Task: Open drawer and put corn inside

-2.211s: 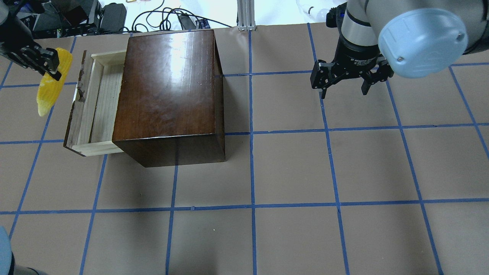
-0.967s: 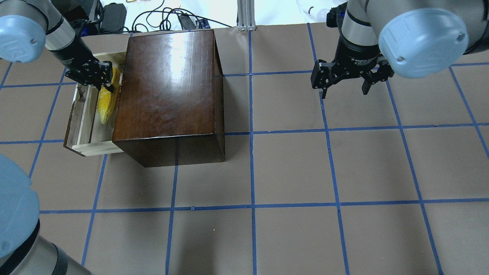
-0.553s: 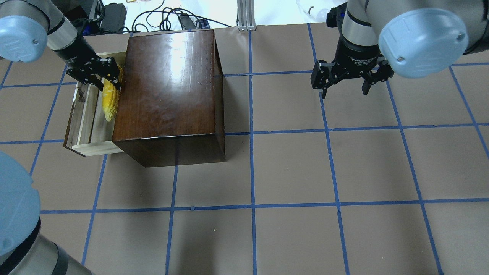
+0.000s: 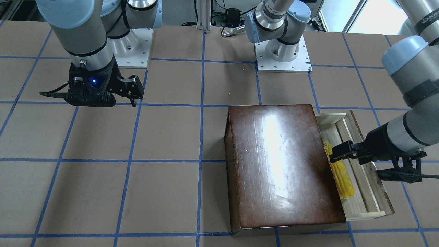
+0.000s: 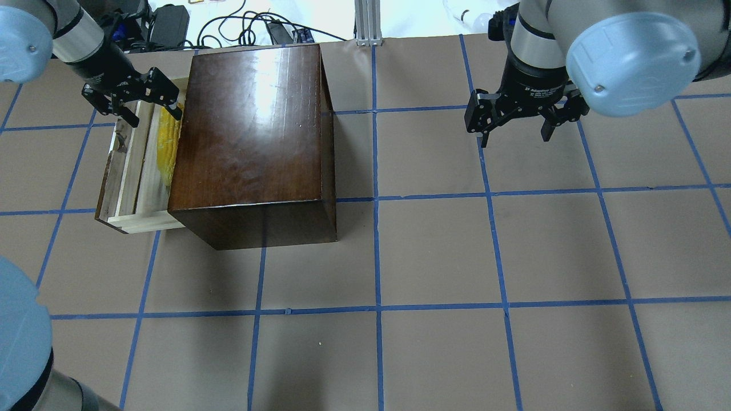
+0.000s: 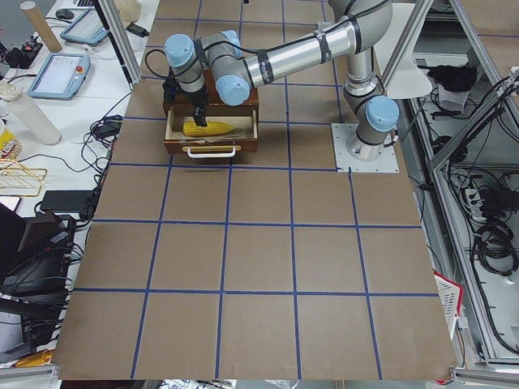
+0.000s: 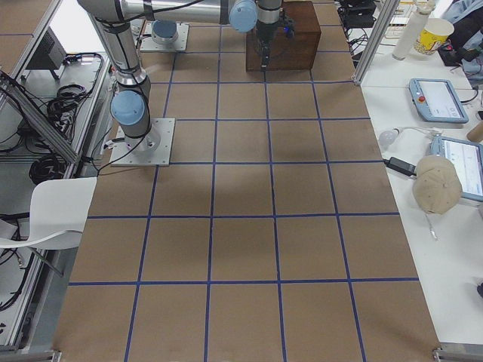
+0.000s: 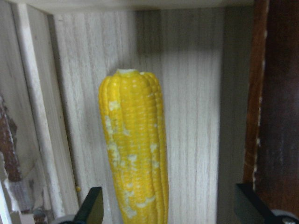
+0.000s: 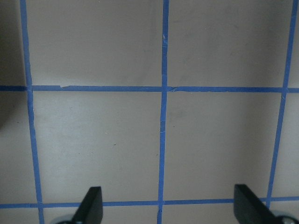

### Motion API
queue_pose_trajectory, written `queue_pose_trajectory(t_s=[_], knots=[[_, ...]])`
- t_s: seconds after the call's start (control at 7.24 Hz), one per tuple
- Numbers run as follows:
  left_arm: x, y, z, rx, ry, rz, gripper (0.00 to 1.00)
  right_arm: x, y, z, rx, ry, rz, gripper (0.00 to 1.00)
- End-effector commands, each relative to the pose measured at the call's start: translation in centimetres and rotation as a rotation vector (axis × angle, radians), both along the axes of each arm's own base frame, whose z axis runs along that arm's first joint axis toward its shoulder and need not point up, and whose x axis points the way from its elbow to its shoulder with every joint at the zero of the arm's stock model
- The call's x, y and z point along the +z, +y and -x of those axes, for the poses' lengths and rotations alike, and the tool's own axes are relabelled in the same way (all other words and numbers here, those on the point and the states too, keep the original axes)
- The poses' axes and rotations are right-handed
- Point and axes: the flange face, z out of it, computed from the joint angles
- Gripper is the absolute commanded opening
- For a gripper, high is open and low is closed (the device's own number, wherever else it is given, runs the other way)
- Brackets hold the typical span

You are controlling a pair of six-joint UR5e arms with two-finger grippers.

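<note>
Left wrist-mounted view shows me the corn (image 8: 135, 149) lying flat on the pale floor of the drawer (image 8: 201, 93), close to the box (image 5: 251, 125) and gripped by nothing. The box stands toward the bench's far left corner, with the drawer pulled out toward the left edge. The left gripper (image 5: 157, 119) hangs over the drawer with its jaws spread wide either side of the cob, touching neither it nor the wood. The right gripper (image 5: 514, 140) waits near the far edge, jaws also apart and empty. I judge both steps done; only lifting my left arm clear remains.
</note>
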Motion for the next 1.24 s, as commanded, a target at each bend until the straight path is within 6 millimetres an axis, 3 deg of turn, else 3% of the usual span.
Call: queue_pose_trajectory(t_s=[0.0, 0.41, 0.69, 1.11], knots=[[5.6, 1.0, 0.7, -0.007, -0.018, -0.011, 1.0, 0.0, 0.0, 0.0, 0.0, 0.0, 0.0, 1.0], [11.0, 3.8, 10.2, -0.031, -0.085, -0.008, 1.0, -0.1, -0.1, 0.0, 0.0, -0.002, 0.0, 1.0], [11.4, 5.5, 14.3, -0.062, -0.124, -0.013, 1.0, -0.1, 0.0, 0.0, 0.0, -0.003, -0.001, 1.0], [11.3, 9.3, 22.1, -0.104, -0.166, -0.017, 1.0, -0.1, 0.0, 0.0, 0.0, -0.003, -0.002, 1.0]])
